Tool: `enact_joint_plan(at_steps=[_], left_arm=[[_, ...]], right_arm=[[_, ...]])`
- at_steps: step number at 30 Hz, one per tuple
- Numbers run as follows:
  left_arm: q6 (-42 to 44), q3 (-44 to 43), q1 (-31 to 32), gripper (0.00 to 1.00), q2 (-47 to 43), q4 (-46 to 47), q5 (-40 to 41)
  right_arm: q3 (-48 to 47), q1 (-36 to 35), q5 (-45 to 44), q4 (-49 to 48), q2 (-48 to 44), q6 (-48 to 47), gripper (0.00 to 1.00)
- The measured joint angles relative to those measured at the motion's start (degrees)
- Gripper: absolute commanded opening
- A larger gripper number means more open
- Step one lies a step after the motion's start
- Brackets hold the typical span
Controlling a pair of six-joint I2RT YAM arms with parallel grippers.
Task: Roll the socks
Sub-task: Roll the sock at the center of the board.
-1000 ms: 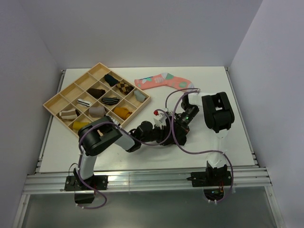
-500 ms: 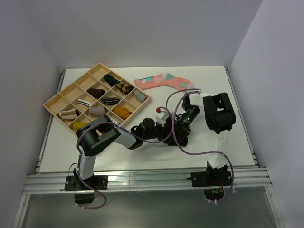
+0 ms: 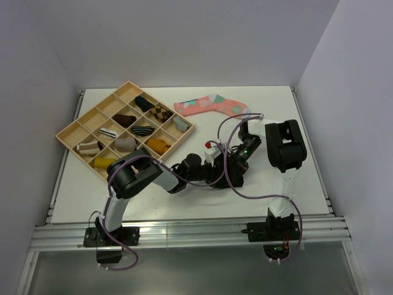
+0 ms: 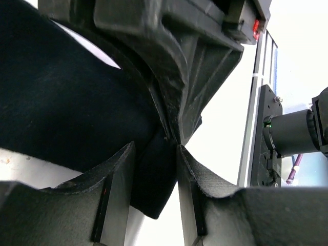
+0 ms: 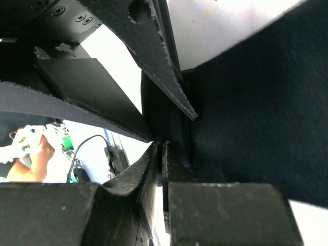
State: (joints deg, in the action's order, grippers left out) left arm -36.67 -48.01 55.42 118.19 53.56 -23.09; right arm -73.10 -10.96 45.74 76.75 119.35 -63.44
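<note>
grippers: 2, meeting at frame centre | left gripper: part open around 1 black sock | right gripper: closed, seemingly pinching same sock | top: 1 pink sock | upper left: 1 tray

Left hand and right hand meet, only right hand pinching black sock.

Left wrist view: black sock in left and middle of frame, cut off by left edge. Right wrist view: same sock runs off right edge, outline unreadable. Overhead view: sock hidden beneath left hand and right hand meeting mid-counter. Bundles in tray too small for detail.
</note>
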Motion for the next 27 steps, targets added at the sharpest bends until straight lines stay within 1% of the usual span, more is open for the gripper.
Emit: enact_joint_plan(at_steps=[5, 13, 17, 18, 19, 20, 21, 23, 25, 26, 27], left_arm=[[-0.63, 0.00, -0.09, 0.45, 0.92, 1.99, -1.38], [-1.42, -0.02, -0.09, 0.46, 1.70, 2.71, -4.07], [-1.95, -0.24, -0.09, 0.42, 1.77, 2.45, -3.91], [-2.03, -0.24, -0.09, 0.40, 1.77, 2.25, -3.69], [-2.21, -0.26, -0.09, 0.31, 1.77, 1.99, -3.43], [-2.58, -0.37, -0.09, 0.25, 1.75, 1.55, -3.02], [-3.04, -0.57, -0.09, 0.17, 1.75, 0.92, -2.45], [-3.78, -1.40, -0.09, 0.06, 1.75, -1.25, -1.84], [-4.87, -2.75, -0.07, 0.00, 1.75, -3.98, -1.53], [-5.40, -3.61, -0.09, 0.00, 1.75, -5.55, -1.46], [-6.16, -4.50, -0.09, 0.00, 1.68, -7.34, -1.29]], right_arm=[[-0.20, 1.27, 0.24, 0.04, 0.00, 1.53, 0.09], [-0.52, 1.95, 0.11, -0.22, 0.00, 6.71, 0.08], [-0.52, 2.01, -0.26, -0.83, 0.00, 8.46, 0.08], [-0.50, 2.01, -0.39, -1.09, 0.00, 8.83, 0.08], [-0.46, 2.01, -0.61, -1.46, 0.02, 9.46, 0.08], [-0.39, 2.01, -0.81, -1.90, 0.00, 10.03, 0.08], [-0.20, 2.03, -1.20, -2.82, 0.00, 10.91, 0.09], [0.76, 2.08, -1.84, -4.68, -0.35, 12.37, 0.10], [2.36, 2.23, -2.82, -6.82, -1.60, 14.36, 0.19], [3.17, 2.25, -3.28, -7.80, -2.51, 15.21, 0.26], [4.11, 2.29, -3.93, -9.18, -3.87, 16.13, 0.29]])
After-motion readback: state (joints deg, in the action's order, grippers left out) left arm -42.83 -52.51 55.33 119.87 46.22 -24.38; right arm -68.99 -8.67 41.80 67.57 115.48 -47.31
